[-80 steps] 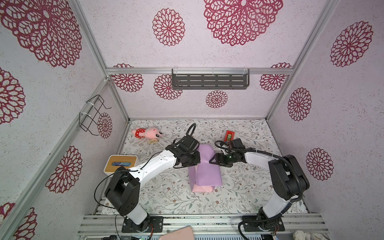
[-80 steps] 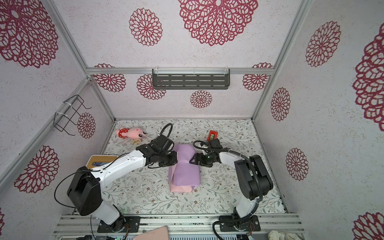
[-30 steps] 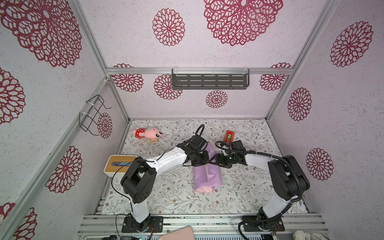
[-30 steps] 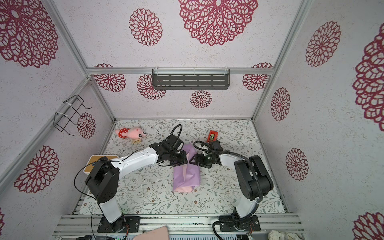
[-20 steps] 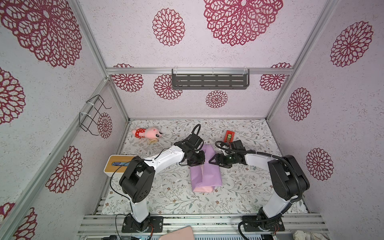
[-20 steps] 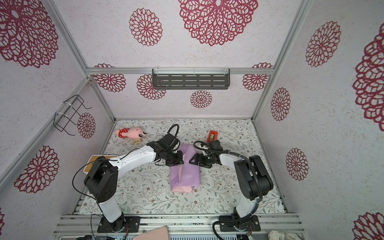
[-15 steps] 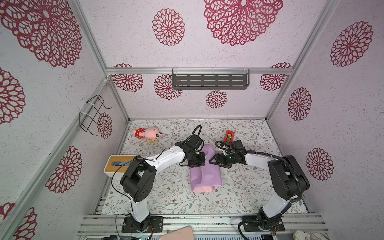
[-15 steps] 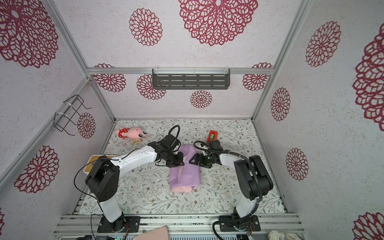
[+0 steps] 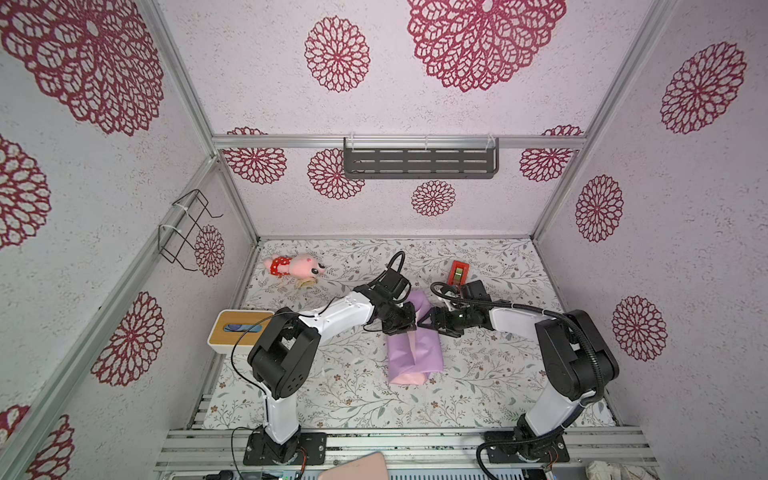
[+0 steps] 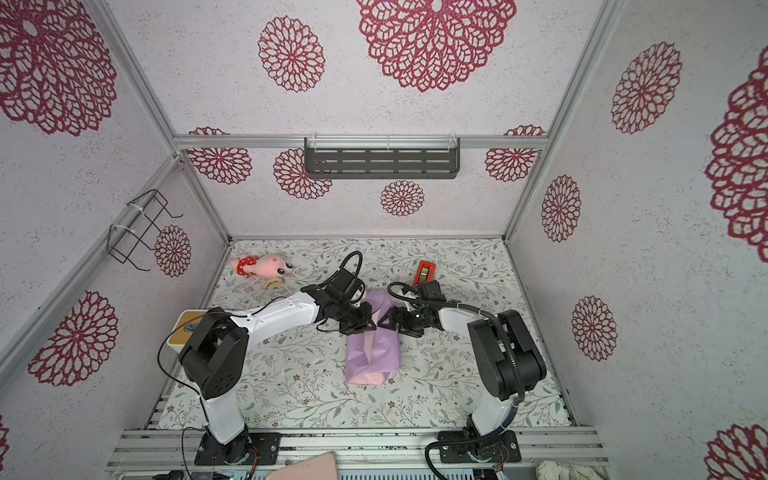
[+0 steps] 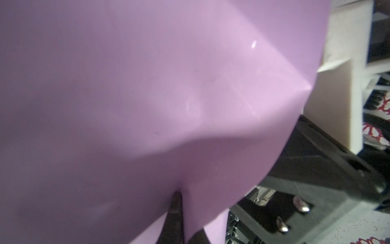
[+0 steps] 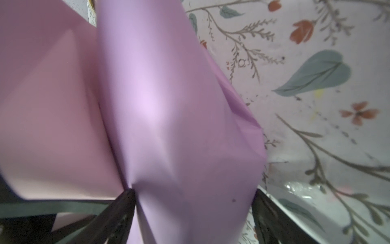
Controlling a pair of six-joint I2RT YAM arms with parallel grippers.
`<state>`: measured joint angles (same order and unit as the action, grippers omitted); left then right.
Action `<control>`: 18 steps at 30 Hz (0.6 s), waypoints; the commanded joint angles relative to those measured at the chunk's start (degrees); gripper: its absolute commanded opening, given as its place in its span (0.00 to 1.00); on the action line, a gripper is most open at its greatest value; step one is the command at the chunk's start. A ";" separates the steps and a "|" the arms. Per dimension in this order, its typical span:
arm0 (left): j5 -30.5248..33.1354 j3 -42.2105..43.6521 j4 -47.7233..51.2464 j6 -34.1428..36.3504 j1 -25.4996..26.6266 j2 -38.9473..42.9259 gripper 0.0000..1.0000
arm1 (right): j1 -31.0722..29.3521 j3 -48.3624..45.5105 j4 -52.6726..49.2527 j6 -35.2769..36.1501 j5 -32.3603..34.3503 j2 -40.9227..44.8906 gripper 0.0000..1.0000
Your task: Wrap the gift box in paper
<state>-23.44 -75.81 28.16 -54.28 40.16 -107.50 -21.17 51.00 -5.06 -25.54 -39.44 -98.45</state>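
The paper [image 9: 413, 353] lies folded into a long bundle mid-table in both top views, lilac outside with pink showing at its near end [image 10: 365, 378]. The gift box is hidden under it. My left gripper [image 9: 409, 326] sits at the bundle's far left corner, shut on a lilac fold of the paper [image 11: 147, 95]. My right gripper [image 9: 430, 324] meets the bundle's far end from the right. Its jaws stand wide, one finger [image 12: 126, 200] on each side of the paper-covered bulk [image 12: 168, 126], pressing into it.
A red tape dispenser [image 9: 458, 272] lies just behind the right gripper. A pink plush toy [image 9: 297, 266] sits at the back left and a white tissue box [image 9: 239, 330] at the left edge. A grey shelf [image 9: 419, 162] and a wire basket [image 9: 187, 228] hang on the walls.
The left gripper carried the left paper flap over the bundle, which grew narrower, then eased slightly leftward and moved right again. The right gripper has held still.
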 commanded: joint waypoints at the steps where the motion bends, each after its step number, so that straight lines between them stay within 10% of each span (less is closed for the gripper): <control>1: -0.82 0.06 -3.20 -2.13 -0.44 -0.87 0.06 | -1.44 -2.74 -4.21 -0.45 5.65 -2.10 0.87; 18: -3.46 1.41 -10.68 -6.08 -1.55 -1.03 0.05 | -1.56 -4.06 -2.67 -2.23 5.60 -1.81 0.86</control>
<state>-26.33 -74.81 23.94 -58.13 38.94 -107.55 -21.17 49.82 -2.85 -27.55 -40.16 -98.43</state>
